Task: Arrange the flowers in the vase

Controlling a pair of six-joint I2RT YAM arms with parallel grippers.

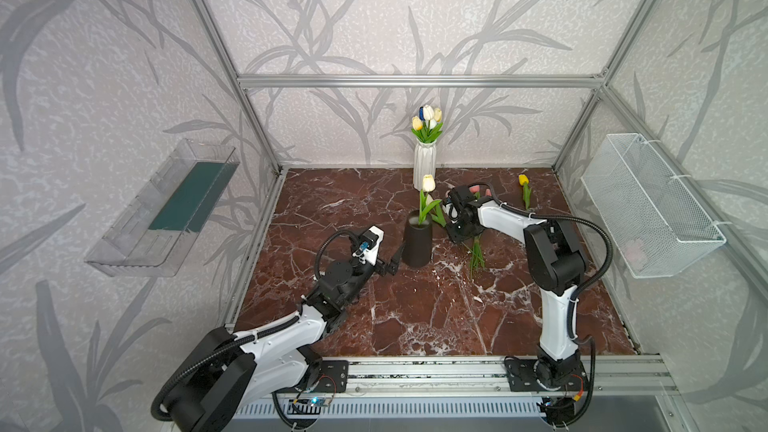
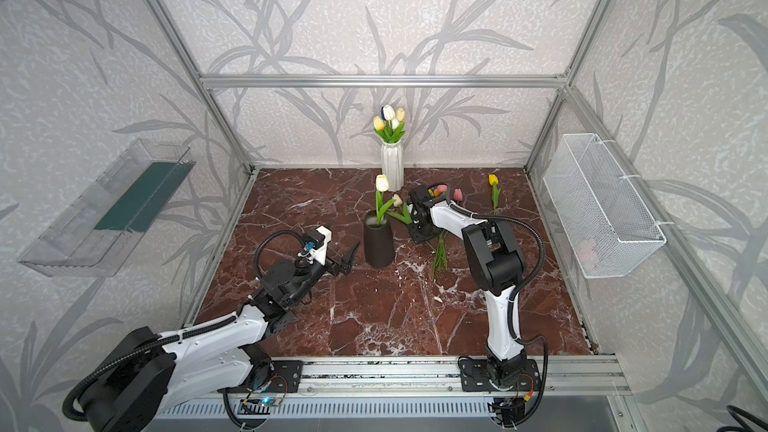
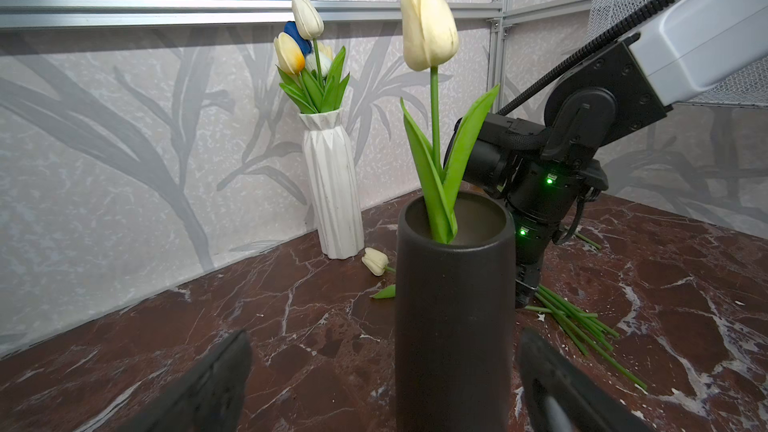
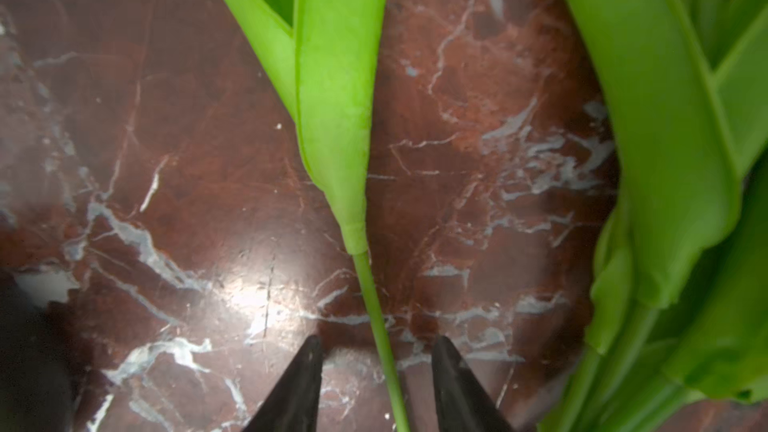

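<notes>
A black vase point(image 1: 417, 243) point(image 3: 453, 317) in the middle of the marble floor holds one upright cream tulip point(image 1: 428, 183) point(image 3: 429, 27). My left gripper point(image 1: 397, 261) point(image 3: 384, 334) is open just left of it, the vase ahead between the spread fingers. A white ribbed vase point(image 1: 424, 164) at the back wall holds several flowers point(image 1: 427, 120). More flowers lie right of the black vase, stems point(image 1: 476, 259) bunched. My right gripper point(image 1: 456, 238) point(image 4: 378, 340) points down there, open around one thin green stem point(image 4: 365, 280), with a gap on each side. A yellow tulip point(image 1: 523, 179) lies apart.
A loose cream tulip lies with its head point(image 3: 375, 261) between the two vases. A clear plastic shelf point(image 1: 166, 209) hangs on the left wall and a white wire basket point(image 1: 648, 205) on the right wall. Aluminium frame posts bound the floor; a rail point(image 1: 415, 376) runs along the front.
</notes>
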